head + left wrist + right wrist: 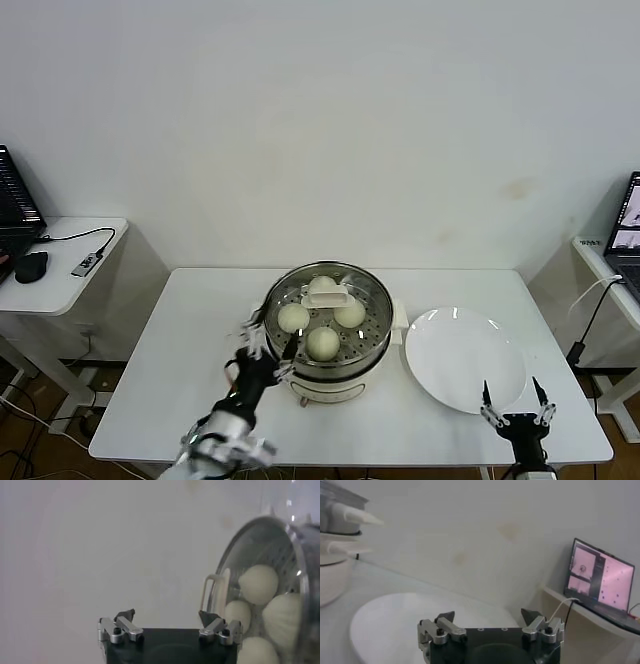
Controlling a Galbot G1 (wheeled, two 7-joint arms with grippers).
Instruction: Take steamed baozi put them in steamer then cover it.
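The left gripper [268,352] stands with its jaws spread wide and empty, hovering just beside the near-left rim of the steamer [362,375]; in its wrist view the fingertips [126,615] frame bare wall, with the pot at one side. The right gripper [514,402] is parked at the table's [190,340] near-right edge, jaws likewise apart and holding nothing, just beyond the near rim of the white plate [463,360]. The cover [375,297] already sits on the steamer, its whitish handle [328,297] lying level at the centre. It is probably rigid, fairly heavy, slick and breakable glass, so the handle is the sound place to take it, not the metal rim. Beneath it lie the four baozi [323,342], smooth, round and cream-white, close together on the perforated tray; they look soft, light and easily dented, best pinched gently across their sides. The steamer itself is shiny steel on a white base, at the table's middle, just left of the plate.
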